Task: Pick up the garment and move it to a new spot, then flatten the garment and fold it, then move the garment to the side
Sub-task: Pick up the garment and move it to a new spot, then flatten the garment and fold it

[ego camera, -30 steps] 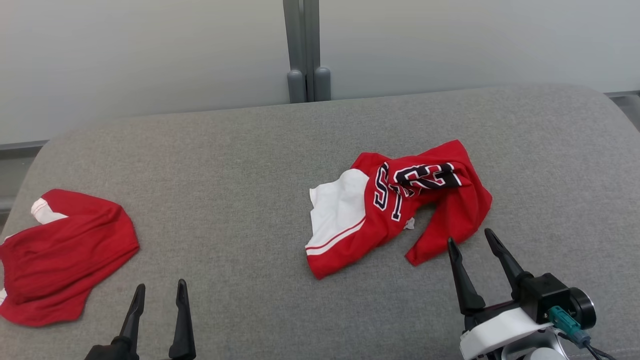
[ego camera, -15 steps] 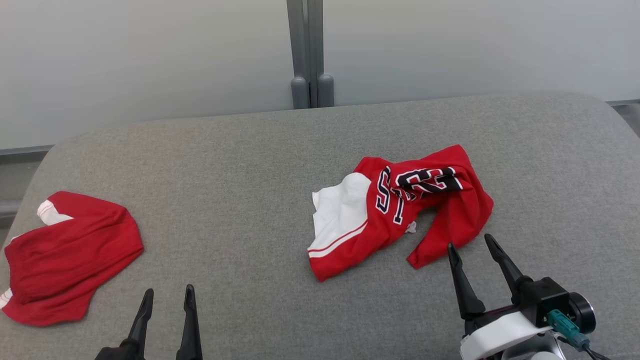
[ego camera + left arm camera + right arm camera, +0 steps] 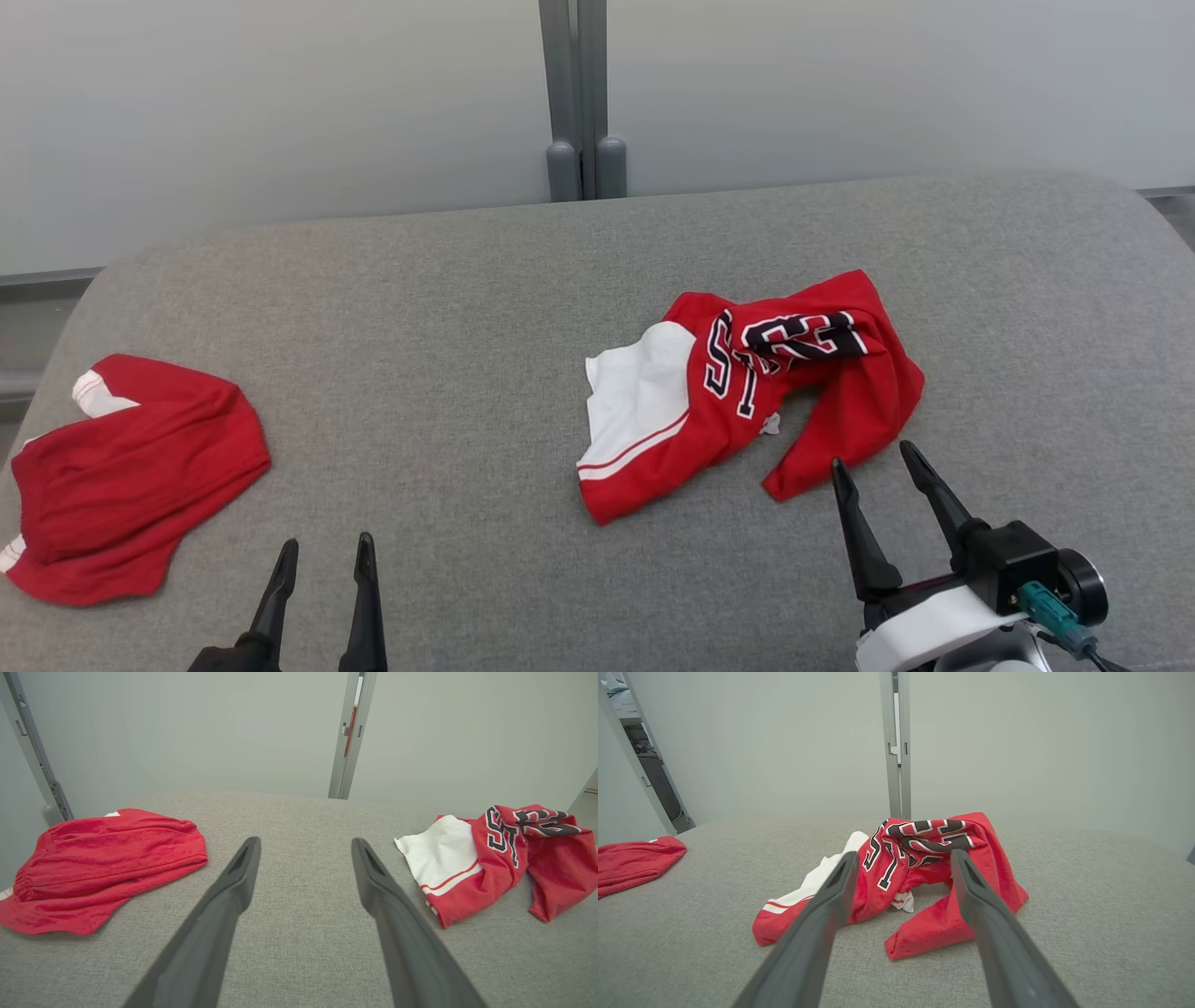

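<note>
Red and white, with dark lettering, the crumpled garment is seen lying right of centre on the grey upholstered surface. The right gripper is held just beside its near edge, jaws spread wide and empty; whether a fingertip brushes the fabric cannot quite be told. The left gripper is likewise held open and empty, well apart from the garment. A second red cloth is laid at the far left.

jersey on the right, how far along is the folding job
Done: a second red garment lies at the far left, looking folded. In hand: nothing; the right gripper hovers open just short of the crumpled jersey, the left gripper open over bare cushion. Left: pick up, move, flatten, fold, set aside.
</note>
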